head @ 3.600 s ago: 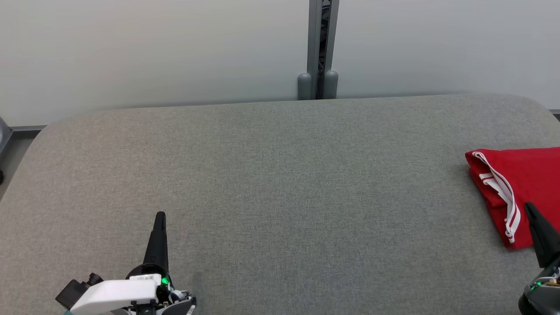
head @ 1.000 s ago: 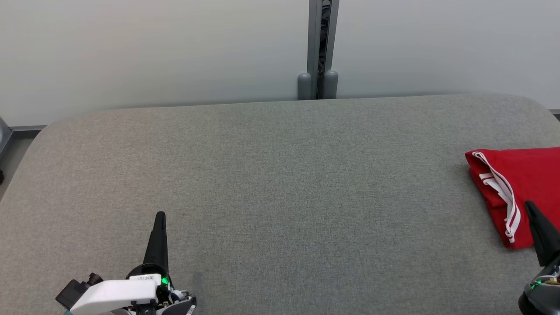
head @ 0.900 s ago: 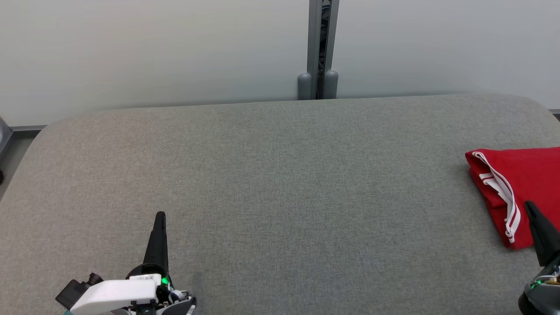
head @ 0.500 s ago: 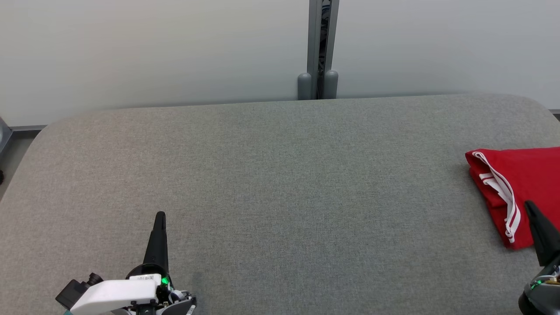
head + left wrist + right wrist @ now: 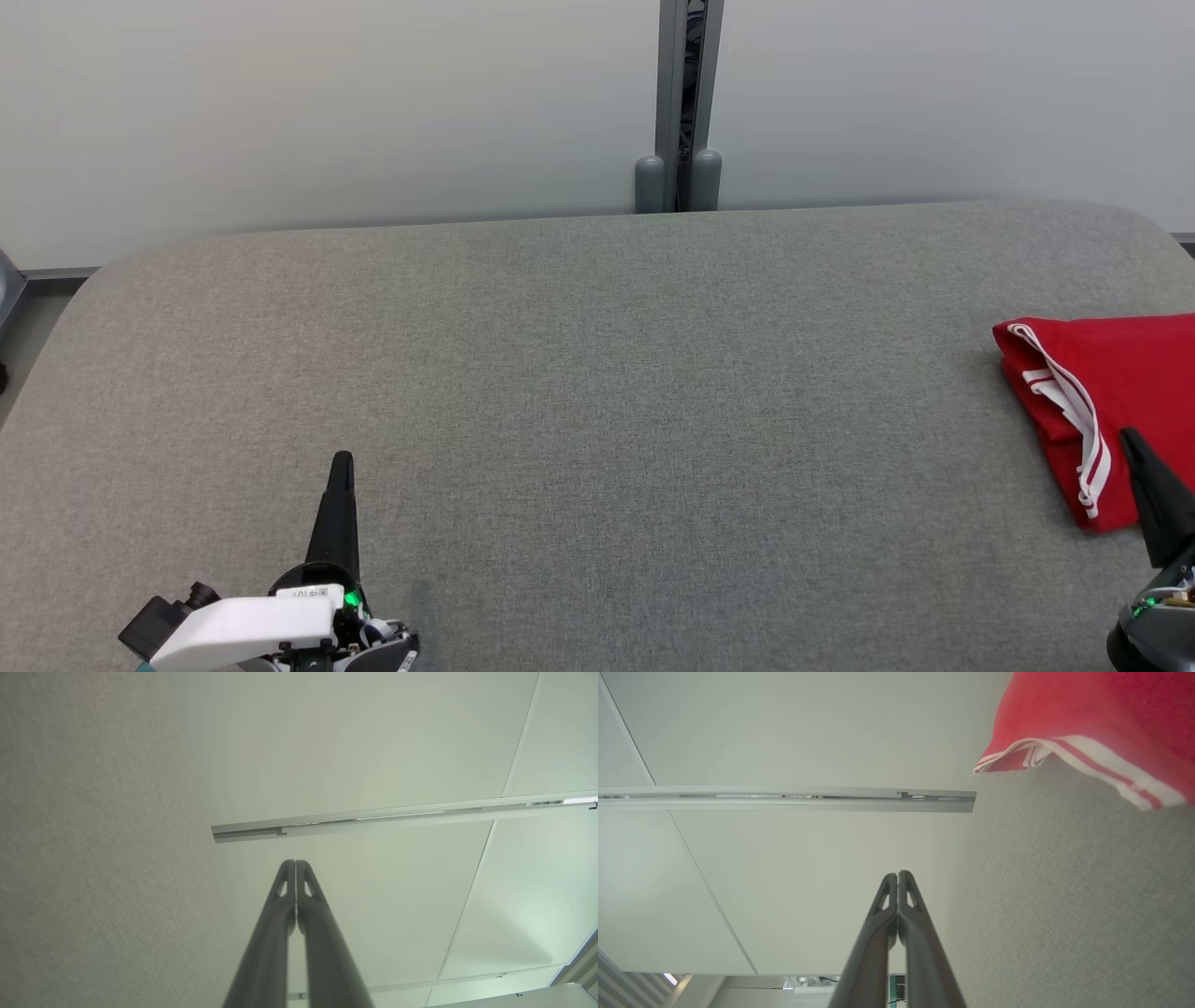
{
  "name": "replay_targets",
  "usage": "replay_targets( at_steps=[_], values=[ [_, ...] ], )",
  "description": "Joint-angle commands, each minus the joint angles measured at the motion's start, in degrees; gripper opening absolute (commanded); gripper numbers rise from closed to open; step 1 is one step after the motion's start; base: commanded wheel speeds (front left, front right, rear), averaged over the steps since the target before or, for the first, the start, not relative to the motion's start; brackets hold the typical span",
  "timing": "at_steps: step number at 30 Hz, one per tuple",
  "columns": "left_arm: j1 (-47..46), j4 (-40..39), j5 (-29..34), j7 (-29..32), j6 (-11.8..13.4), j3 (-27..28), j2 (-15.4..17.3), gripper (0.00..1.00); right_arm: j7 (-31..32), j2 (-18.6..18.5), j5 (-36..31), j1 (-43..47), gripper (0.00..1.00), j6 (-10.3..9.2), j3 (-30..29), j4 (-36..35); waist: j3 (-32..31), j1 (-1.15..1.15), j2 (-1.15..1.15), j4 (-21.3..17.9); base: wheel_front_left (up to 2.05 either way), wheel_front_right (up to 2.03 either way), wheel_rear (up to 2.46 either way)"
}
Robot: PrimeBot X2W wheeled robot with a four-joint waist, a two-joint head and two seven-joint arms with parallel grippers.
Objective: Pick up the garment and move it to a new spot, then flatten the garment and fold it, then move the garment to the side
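While both arms hold still well above the desk (image 5: 597, 373), we see our left jaws pressed fully together: the two dark fingers (image 5: 338, 513) read as a single tapering spike in the head view. In the left wrist view the same fingers (image 5: 275, 933) meet tip to tip with nothing between them. They hold nothing and touch nothing, and they point toward the pale wall (image 5: 327, 112) across the grey fabric of the desk (image 5: 93, 858).

Our right jaws are likewise closed and empty. Their fingers (image 5: 1158, 504) rise from the lower right corner of the head view. In the right wrist view the fingers (image 5: 878, 938) lie flush against each other over the desk (image 5: 1064, 905).

We find the garment (image 5: 1120, 373) at the far right of the desk, partly cut off by the frame's edge. It is red with white stripes, folded into a compact block and lying flat on the grey fabric. From the head view the right fingertip overlaps the garment's near edge. The right wrist view shows the garment (image 5: 1087, 709) ahead and off to one side, apart from the fingertips. A grey post (image 5: 680, 103) stands against the wall behind the desk's far edge.
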Motion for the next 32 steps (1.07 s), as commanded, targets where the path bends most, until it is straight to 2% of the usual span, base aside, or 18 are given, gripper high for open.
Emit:
replay_targets(
  at_steps=[1,32],
  values=[
    [-0.7,-0.2,-0.1,0.2,-0.3,0.3,0.1,0.00,-0.5,-0.4,0.5,0.3,0.00,0.14,-0.1,-0.3,0.0,0.00,0.00,0.0,0.00,0.00,0.00],
    [-0.7,-0.2,-0.1,0.2,-0.3,0.3,0.1,0.00,-0.6,-0.6,0.6,0.4,0.00,0.15,0.2,-0.4,0.0,0.00,0.00,0.0,0.00,0.00,0.00]
  ],
)
